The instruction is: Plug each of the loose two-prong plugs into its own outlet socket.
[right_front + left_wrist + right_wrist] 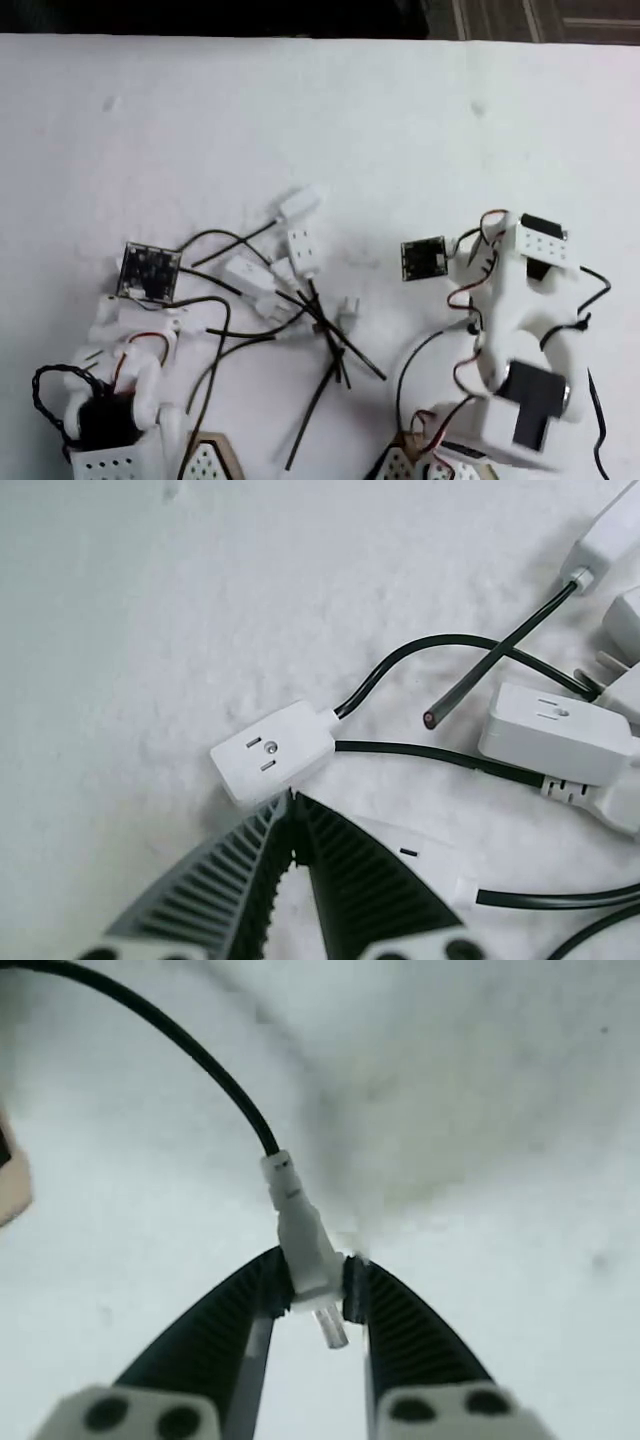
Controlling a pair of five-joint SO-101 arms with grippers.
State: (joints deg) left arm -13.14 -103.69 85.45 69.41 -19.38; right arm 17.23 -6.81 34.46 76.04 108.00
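White plug [303, 1245] gripped by right pincer [318, 1295], its cord attached; left pincer [293, 810] clenched just beside a socket [272, 752]

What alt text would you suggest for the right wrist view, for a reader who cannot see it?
The right gripper is shut on a white two-prong plug, a metal prong pointing back toward the camera between the black ribbed fingers. The plug's black cord curves away over the white table.
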